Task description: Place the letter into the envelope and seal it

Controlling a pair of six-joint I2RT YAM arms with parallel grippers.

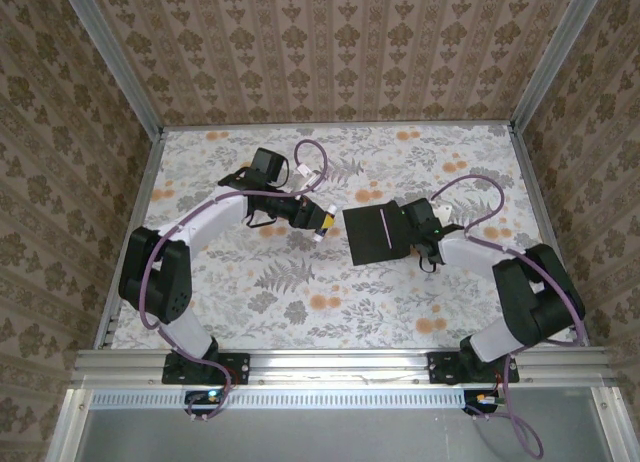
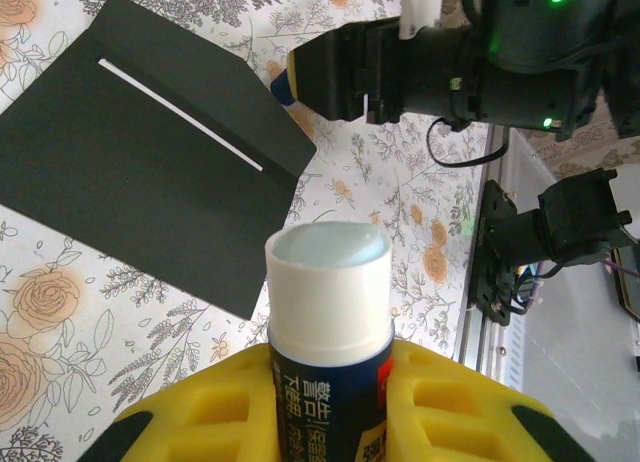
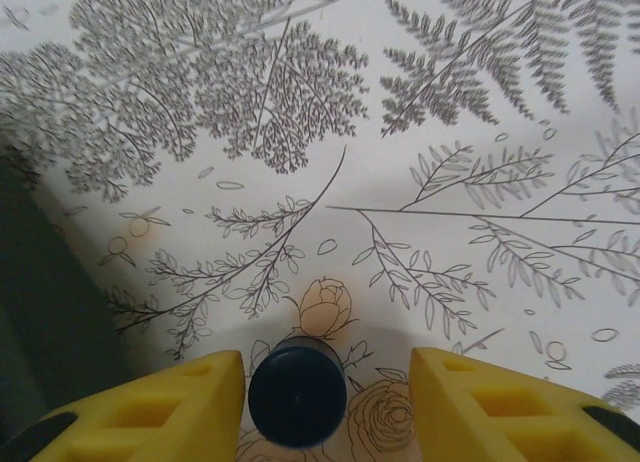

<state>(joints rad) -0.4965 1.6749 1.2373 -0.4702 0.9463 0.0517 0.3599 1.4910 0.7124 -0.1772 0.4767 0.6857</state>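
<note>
The black envelope (image 1: pixel 375 234) lies flat on the flowered table (image 1: pixel 290 307), just right of centre in the top view, with a thin white strip (image 2: pixel 180 117) running across it; whether that strip is the letter's edge cannot be told. The left gripper (image 1: pixel 319 223), just left of the envelope, is clamped on an uncapped glue stick (image 2: pixel 328 317), which stands up at the bottom centre of the left wrist view. The right gripper (image 3: pixel 328 358) sits at the envelope's right edge, its yellow fingers (image 3: pixel 500 402) spread wider than the dark blue cap (image 3: pixel 297 394) between them.
</note>
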